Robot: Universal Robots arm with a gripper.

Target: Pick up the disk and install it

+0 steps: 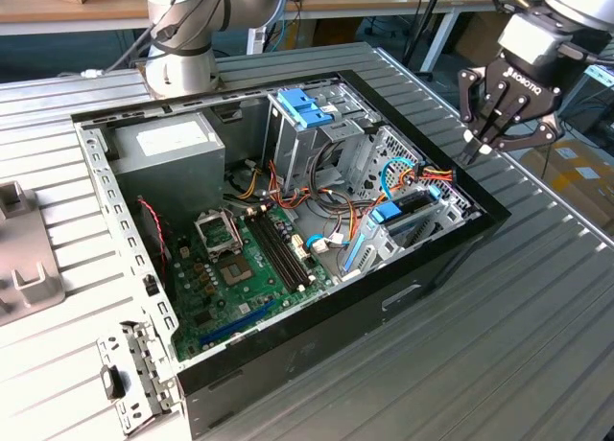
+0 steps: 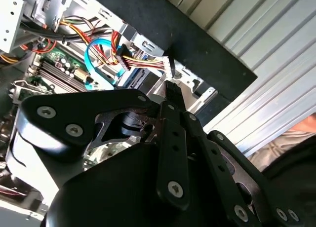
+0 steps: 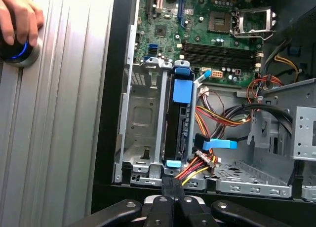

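The disk [image 3: 178, 123] stands on edge in a slot of the metal drive cage [image 3: 140, 118], with light-blue rail tabs at both ends. In the exterior view the disk [image 1: 410, 211] sits in the cage at the near-right corner of the open computer case [image 1: 317, 326]. My gripper [image 1: 476, 150] hangs just outside that corner, above the case's rim on the exterior view's right. Its fingers are shut together with nothing between them. In both wrist views the gripper [image 3: 171, 185] [image 2: 172, 91] points down at the cage end near the coloured power cables [image 3: 202, 165].
A grey power-supply box [image 1: 168, 149], the green motherboard [image 1: 245, 268] and a cage with a blue tab piece [image 1: 305, 107] fill the case. A person's hand [image 3: 17, 15] rests on a round blue-lit knob on the ribbed table [image 1: 537, 297]. The arm's base [image 1: 182, 62] stands behind the case.
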